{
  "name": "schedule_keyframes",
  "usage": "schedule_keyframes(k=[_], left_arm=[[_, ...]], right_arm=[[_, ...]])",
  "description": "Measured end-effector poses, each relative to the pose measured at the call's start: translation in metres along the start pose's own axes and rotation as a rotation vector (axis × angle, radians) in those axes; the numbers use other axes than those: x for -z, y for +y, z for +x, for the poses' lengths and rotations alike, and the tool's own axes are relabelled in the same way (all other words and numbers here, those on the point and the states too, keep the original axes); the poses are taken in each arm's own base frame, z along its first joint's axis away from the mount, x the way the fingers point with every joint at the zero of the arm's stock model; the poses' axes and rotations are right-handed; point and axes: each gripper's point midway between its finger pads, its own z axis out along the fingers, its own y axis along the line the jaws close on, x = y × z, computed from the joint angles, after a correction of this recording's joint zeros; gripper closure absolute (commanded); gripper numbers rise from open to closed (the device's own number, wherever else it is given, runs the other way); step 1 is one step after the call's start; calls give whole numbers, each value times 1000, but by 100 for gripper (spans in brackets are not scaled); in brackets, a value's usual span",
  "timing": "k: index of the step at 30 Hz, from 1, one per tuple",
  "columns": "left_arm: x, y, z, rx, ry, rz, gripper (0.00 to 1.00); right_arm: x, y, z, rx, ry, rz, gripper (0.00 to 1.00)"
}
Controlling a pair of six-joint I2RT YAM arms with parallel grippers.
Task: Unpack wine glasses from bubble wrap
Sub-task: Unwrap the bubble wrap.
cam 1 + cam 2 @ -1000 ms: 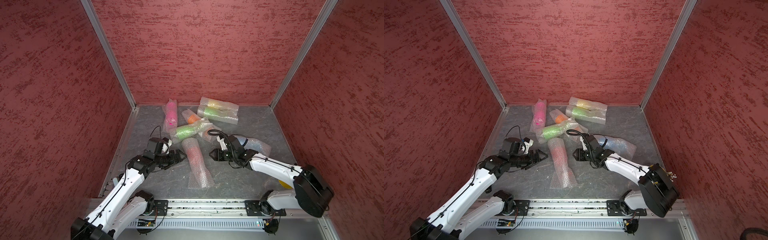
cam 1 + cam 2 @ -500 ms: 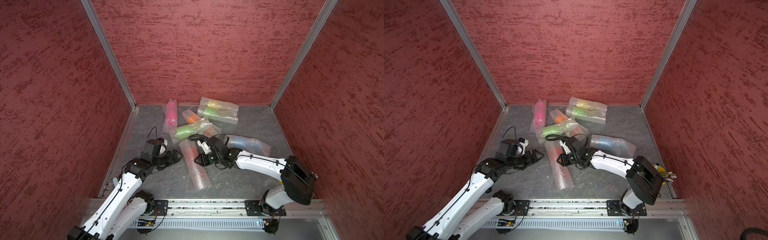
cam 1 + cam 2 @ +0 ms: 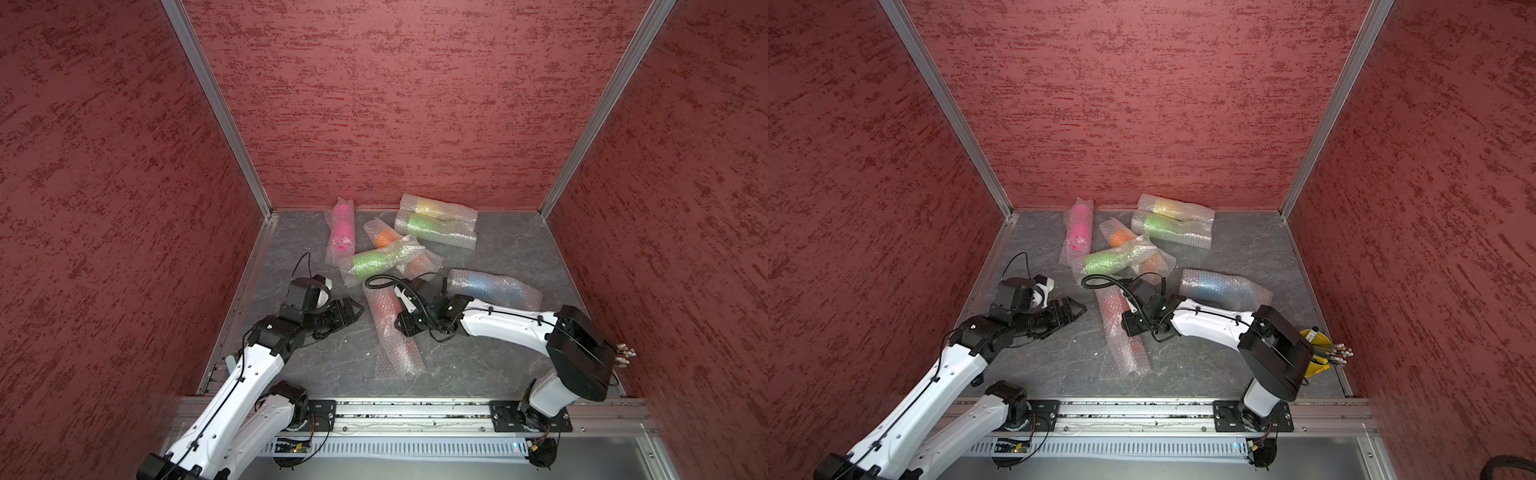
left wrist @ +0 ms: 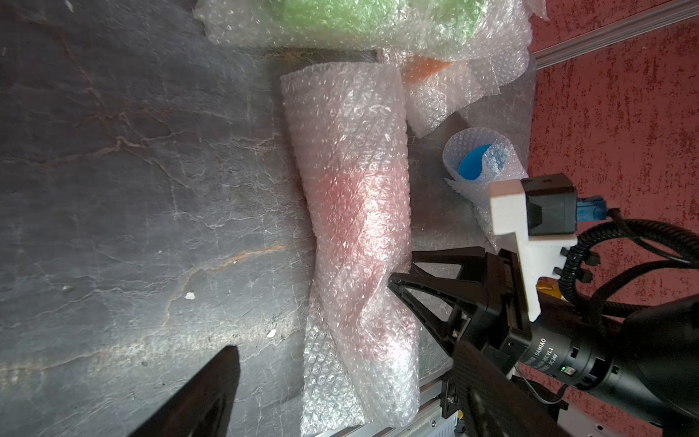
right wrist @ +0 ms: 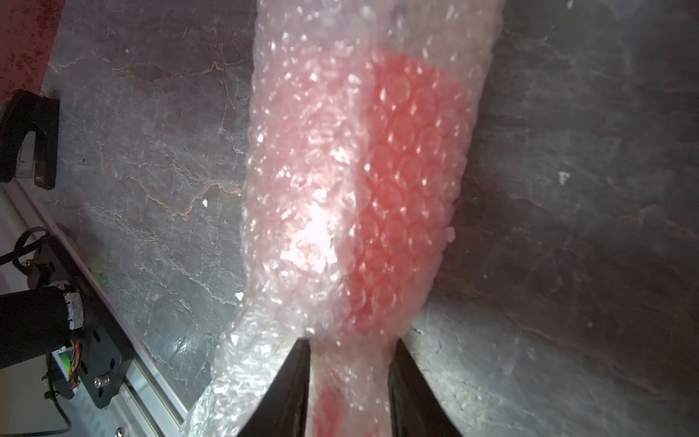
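Setting: a grey, veined stone floor (image 3: 498,257) boxed in by red textured walls (image 3: 395,104).
Pile: five wrapped goblets lie on their sides toward the back wall. They are the pink goblet (image 3: 343,226), the orange goblet (image 3: 386,237), the yellow goblet (image 3: 428,206), and the rear green goblet (image 3: 417,224), whose sleeve touches the yellow one's. The front green goblet (image 3: 368,262) lies across the orange one's wrap.
Blue goblet (image 3: 484,286): sleeved and on its side beside the right arm. Bare blue shows at the sleeve's open end in the left wrist view.
Red goblet (image 5: 401,189): lying inside the red sleeve (image 3: 395,357), nearest the rail, between the two grippers.
Right gripper (image 5: 350,374): its fingers sit on either side of the red sleeve's narrow part, and the bubble wrap necks in where they pinch it.
Left gripper (image 3: 355,311): fingers spread wide and holding nothing, near the red sleeve but not touching it.
Yellow cup (image 3: 1316,336): in a top view it stands behind the right arm near the wall, with utensil handles sticking out.
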Motion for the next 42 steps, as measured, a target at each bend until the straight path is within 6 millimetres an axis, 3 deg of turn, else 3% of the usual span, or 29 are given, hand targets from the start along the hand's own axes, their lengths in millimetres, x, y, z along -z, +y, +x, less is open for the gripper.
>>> schedule_keyframes(k=[3,8,13,17,23,30,34,38,42], left_arm=[[-8,4,3,15,15,0,11],[-31,15,20,36,92,-28,11],[-52,12,36,10,163,-46,11],[-67,9,41,-1,191,-53,11],[-86,10,43,-5,218,-67,12],[-115,-10,50,-60,285,-58,15],[-126,-26,55,-103,310,-31,15],[-127,-54,51,-158,304,26,15],[-129,-82,46,-208,293,91,15]], right_arm=[[4,-10,1,-13,-27,4,66],[9,-44,5,-89,-67,21,67],[7,-78,20,-177,-74,44,69],[3,-91,37,-237,-62,24,69],[-3,-72,45,-311,-82,-150,66],[-6,-44,53,-360,-80,-309,64],[-4,-40,54,-371,-82,-327,52],[8,-43,53,-376,-111,-301,40],[38,-55,35,-379,-237,-205,39]])
